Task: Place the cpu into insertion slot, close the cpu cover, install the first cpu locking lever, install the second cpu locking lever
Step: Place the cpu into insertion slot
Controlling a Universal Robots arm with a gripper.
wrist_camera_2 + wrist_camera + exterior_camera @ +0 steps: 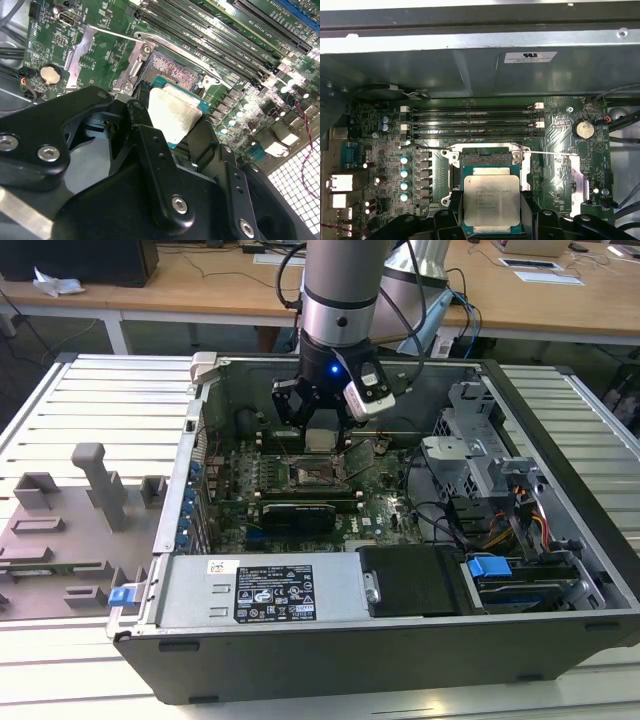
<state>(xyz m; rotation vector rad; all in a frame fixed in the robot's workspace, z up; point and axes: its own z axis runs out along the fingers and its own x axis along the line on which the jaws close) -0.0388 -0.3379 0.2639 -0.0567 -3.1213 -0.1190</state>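
The cpu (491, 200), a flat square chip with a silver-grey top, hangs just above the motherboard with my gripper (491, 206) shut on its two opposite edges. The black fingers (145, 145) clamp it from both sides. The insertion slot (486, 157) lies open directly beside and below the chip, its dark pin field (172, 67) exposed. The cpu cover (575, 180) is swung back and tilted up to one side of the socket (80, 47). Thin wire levers (550, 152) stick out from the socket frame. In the exterior view the gripper (320, 435) hovers over the slot (317, 476) inside the open computer case.
Long black memory slots (475, 125) run beside the socket. The case wall (470, 70) rises behind them. A power supply (270, 590), a drive cage (480, 465) and cables (530, 530) crowd the case. Grey fixtures (90, 490) stand on the table at the exterior view's left.
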